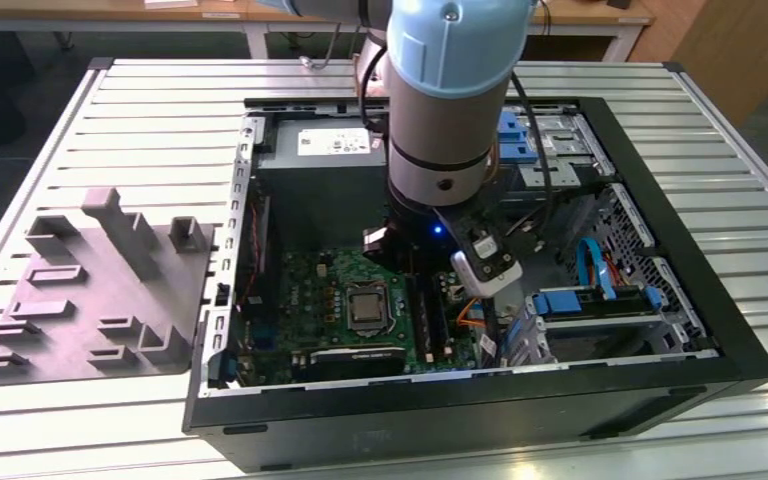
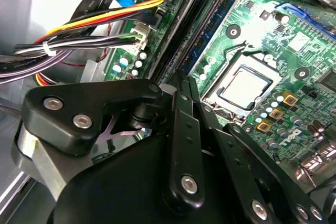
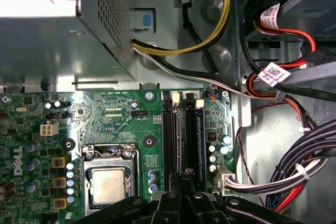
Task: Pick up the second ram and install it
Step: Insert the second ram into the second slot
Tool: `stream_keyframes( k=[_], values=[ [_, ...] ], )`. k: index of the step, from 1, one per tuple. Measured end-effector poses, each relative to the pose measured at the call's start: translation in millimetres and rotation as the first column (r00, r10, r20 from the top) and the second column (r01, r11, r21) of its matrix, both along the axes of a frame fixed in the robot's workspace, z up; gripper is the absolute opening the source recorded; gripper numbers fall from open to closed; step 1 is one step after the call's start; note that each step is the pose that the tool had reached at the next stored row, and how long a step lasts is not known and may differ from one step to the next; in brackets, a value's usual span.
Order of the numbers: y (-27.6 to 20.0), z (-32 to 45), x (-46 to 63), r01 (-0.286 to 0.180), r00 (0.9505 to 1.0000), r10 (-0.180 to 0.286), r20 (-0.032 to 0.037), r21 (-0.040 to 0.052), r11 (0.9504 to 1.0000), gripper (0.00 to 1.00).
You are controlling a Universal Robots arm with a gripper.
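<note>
One black, open computer case (image 1: 491, 410) lies on a slatted metal table (image 1: 157, 130) in the exterior view, with a grey moulded tray (image 1: 91, 300) at the frame's left. My pale blue and silver arm (image 1: 444, 90) hangs into the case's middle. My black gripper (image 1: 418, 280) is just over the green motherboard (image 1: 324, 290), near its long black slots (image 1: 427, 315).

In the second wrist view my gripper's linkage lies across the lower frame, its tip pointing along those slots, near the square silver processor (image 2: 244, 85).

In the first wrist view a long, thin blue memory stick (image 3: 201, 135) stands on edge among the slots, just beside my gripper at bottom centre. Whether it is the second ram I cannot tell, but my gripper is shut.
</note>
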State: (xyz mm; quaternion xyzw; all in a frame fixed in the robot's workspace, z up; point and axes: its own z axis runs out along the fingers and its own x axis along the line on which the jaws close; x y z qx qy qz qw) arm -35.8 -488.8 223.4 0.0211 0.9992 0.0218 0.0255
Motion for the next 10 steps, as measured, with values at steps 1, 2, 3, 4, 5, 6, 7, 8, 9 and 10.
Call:
stream_keyframes(
  k=[1,2,3,4,5,6,7,8,9,10],
  values=[
    [0.1,-0.9,0.0,0.0,1.0,0.0,0.0,0.0001,1.0,0.11],
    [0.2,-1.5,-0.2,0.0,1.0,0.0,0.0,-0.0003,1.0,0.11],
    [0.3,-1.8,-0.4,-0.001,1.0,0.001,0.0001,-0.0007,1.0,0.11],
    [0.4,-2.0,-0.6,-0.001,1.0,0.001,0.0004,-0.0007,1.0,0.11],
    [0.4,-2.2,-0.9,-0.002,1.0,0.002,0.0008,-0.0007,1.0,0.11],
    [0.4,-2.3,-1.5,-0.002,1.0,0.002,0.0019,-0.0005,1.0,0.11],
    [0.5,-2.4,-2.1,-0.003,1.0,0.003,0.0042,-0.0001,1.0,0.11],
    [0.5,-2.4,-3.0,-0.003,1.0,0.003,0.0072,0.0002,1.0,0.11],
    [0.5,-2.4,-3.9,-0.003,0.9999,0.003,0.0104,0.0005,1.0,0.11],
    [0.5,-2.5,-4.7,-0.003,0.9999,0.003,0.013,0.0005,1.0,0.11]
  ],
)
